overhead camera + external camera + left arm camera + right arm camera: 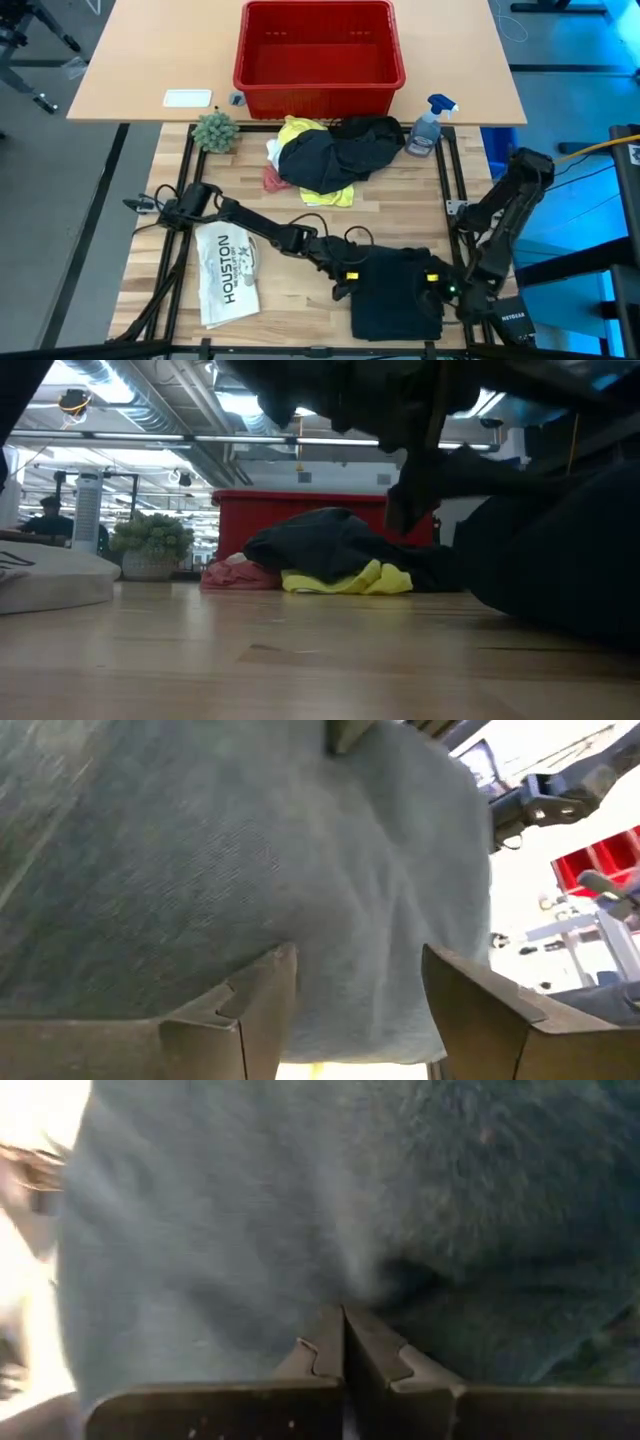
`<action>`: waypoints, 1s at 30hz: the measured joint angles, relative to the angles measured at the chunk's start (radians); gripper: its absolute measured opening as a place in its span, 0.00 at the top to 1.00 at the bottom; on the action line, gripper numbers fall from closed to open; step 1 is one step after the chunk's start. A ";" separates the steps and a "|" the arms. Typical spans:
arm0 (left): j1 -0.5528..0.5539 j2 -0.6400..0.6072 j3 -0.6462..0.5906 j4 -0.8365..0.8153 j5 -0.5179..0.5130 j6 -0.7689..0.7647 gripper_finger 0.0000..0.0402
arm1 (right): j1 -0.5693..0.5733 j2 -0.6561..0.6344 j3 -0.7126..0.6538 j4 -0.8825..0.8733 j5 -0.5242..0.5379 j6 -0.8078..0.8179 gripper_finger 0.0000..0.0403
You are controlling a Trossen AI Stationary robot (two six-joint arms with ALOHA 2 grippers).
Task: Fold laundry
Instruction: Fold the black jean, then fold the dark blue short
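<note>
A black garment lies folded in a flat block near the table's front edge, right of centre. My left gripper stands open at the block's left edge, and dark cloth fills the space ahead of and between its fingers. My right gripper is shut at the garment's right part. Farther back lies a pile: black trousers on a yellow T-shirt, with a pink cloth and a white cloth at its left. My left gripper has the garment's edge in the gap between its open fingers; whether a finger touches it, I cannot tell. My right gripper is shut with its fingertips against the cloth, which puckers into a crease right at them. It slants down from the table's right; how many layers it has, I cannot tell.
A red basket stands at the back, with a spray bottle to its right and a small plant to its left. A flat white item printed HOUSTON lies at the front left. Bare wood shows between pile and garment.
</note>
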 joint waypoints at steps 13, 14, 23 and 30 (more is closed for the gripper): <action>0.032 0.083 0.021 0.032 0.023 -0.032 0.48 | -0.089 0.000 0.041 -0.031 0.089 -0.042 1.00; 0.038 0.099 0.033 0.034 0.043 -0.040 0.48 | -0.096 0.000 0.040 -0.036 0.088 -0.046 1.00; 0.046 -0.010 0.059 0.003 0.172 -0.045 0.48 | -0.097 -0.051 0.079 -0.078 0.243 -0.153 1.00; 0.005 -0.256 0.058 -0.413 -0.113 0.099 0.48 | -0.165 -0.105 0.151 -0.289 0.320 -0.226 1.00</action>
